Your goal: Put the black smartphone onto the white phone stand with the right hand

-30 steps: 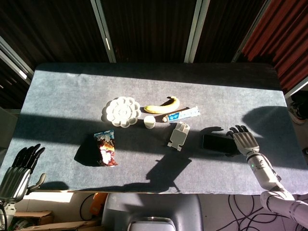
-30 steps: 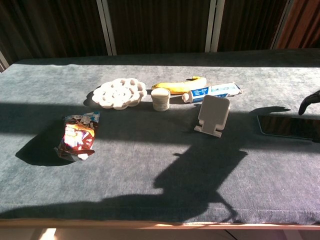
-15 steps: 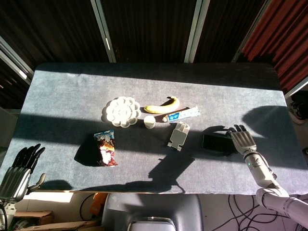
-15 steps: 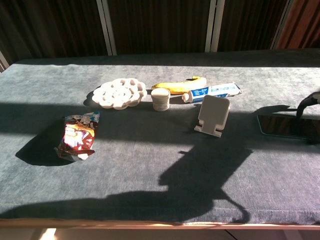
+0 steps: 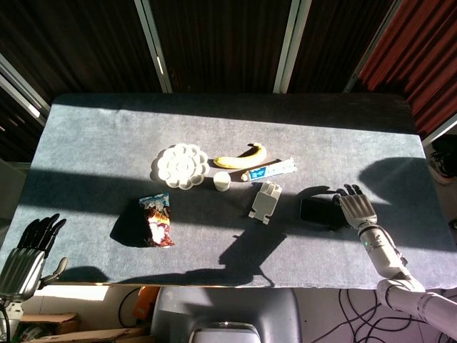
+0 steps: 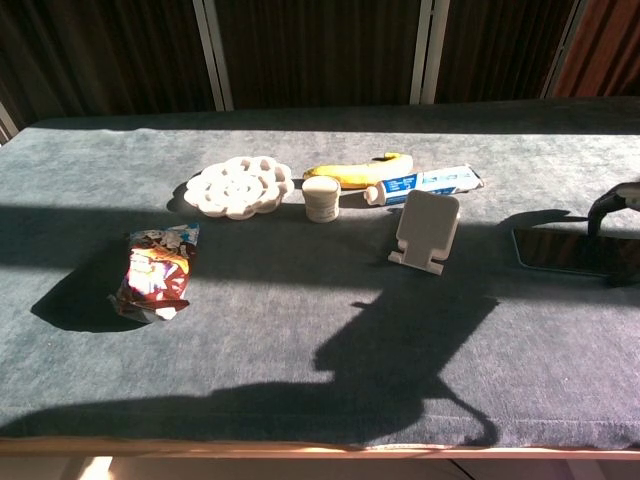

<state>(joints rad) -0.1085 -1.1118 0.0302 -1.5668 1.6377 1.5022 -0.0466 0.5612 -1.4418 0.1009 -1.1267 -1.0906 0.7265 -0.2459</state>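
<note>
The black smartphone (image 5: 316, 211) (image 6: 558, 250) lies flat on the grey table, right of the white phone stand (image 5: 265, 201) (image 6: 427, 232), which stands upright about a hand's width away. My right hand (image 5: 355, 209) (image 6: 618, 203) lies over the phone's right end. In the chest view its fingers arch down to the phone's far edge, and the frame's right border cuts off most of the hand. Whether the fingers clasp the phone is not clear. My left hand (image 5: 28, 249) hangs off the table's front left corner with fingers apart, holding nothing.
Behind the stand lie a toothpaste tube (image 5: 270, 171) (image 6: 424, 184), a banana (image 5: 241, 156) (image 6: 360, 171), a small white jar (image 5: 222, 181) (image 6: 322, 198) and a white flower-shaped dish (image 5: 180, 165) (image 6: 240, 185). A snack bag (image 5: 156, 219) (image 6: 155, 271) lies at the left.
My right hand has barely moved and is still over the phone's right end, its fingers arching down to it. The phone has barely shifted.
</note>
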